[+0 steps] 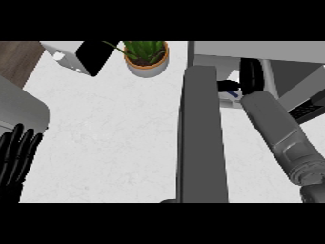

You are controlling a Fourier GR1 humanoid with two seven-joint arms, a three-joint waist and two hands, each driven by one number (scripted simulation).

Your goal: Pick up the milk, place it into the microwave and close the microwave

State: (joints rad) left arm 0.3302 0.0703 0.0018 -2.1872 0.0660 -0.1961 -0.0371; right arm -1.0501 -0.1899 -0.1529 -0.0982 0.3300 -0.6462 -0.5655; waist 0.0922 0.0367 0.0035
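The right hand [250,75] is reaching into the open microwave [291,62], its grey forearm running up from the lower right. Its black fingers are curling over a small white-and-blue object at the cavity mouth, judged to be the milk [231,95]; most of the carton is hidden, so whether the fingers are actually closing round it cannot be told. The milk is sitting just inside the opening, between the hand and the microwave door [201,138].

The door is standing open, swung out toward the viewer as a long dark slab, just beside the forearm. The left hand [10,162] is resting with fingers straight and spread at the lower left edge, well apart from the work.

Risks, as judged: if the carton is sitting too near the threshold, the closing door is likely to strike it. A withdrawing hand may drag or tip the milk. The forearm may catch the door edge. A potted plant [147,56] is standing clear at the rear.
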